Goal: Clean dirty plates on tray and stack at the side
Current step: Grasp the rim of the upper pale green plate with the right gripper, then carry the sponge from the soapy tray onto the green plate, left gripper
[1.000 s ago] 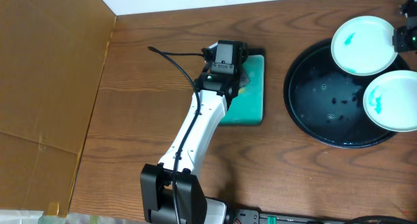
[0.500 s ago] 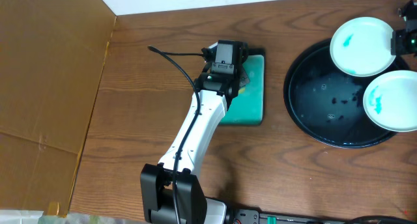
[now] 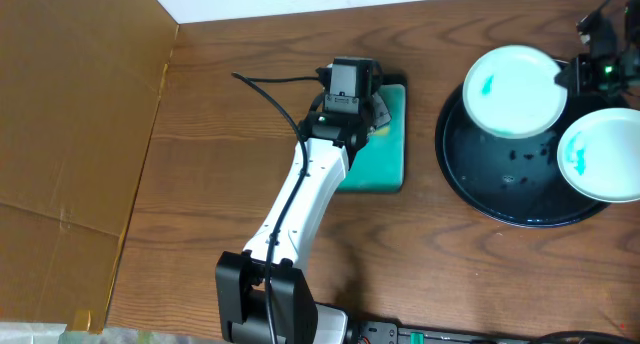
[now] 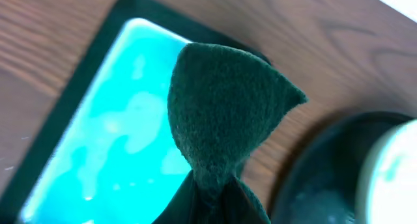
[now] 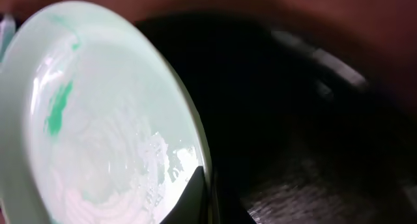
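Observation:
My right gripper (image 3: 572,74) is shut on the right rim of a white plate (image 3: 511,90) with a teal-green smear and holds it tilted above the black tray (image 3: 487,180). In the right wrist view the plate (image 5: 98,120) fills the left, with my finger (image 5: 201,193) on its rim and the tray (image 5: 313,120) behind. A second smeared plate (image 3: 603,155) lies on the tray's right side. A third plate is out of view. My left gripper (image 3: 362,108) is shut on a dark green sponge (image 4: 221,120) above the teal dish (image 4: 111,152).
The rectangular teal dish (image 3: 384,150) lies left of the tray. A brown cardboard sheet (image 3: 70,114) covers the table's left side. A black cable (image 3: 270,84) runs to the left wrist. The left arm's base (image 3: 265,299) stands at the front edge.
My right gripper has carried the plate to the left, from the tray's back right edge to above its back middle part. The left gripper has shifted slightly over the dish.

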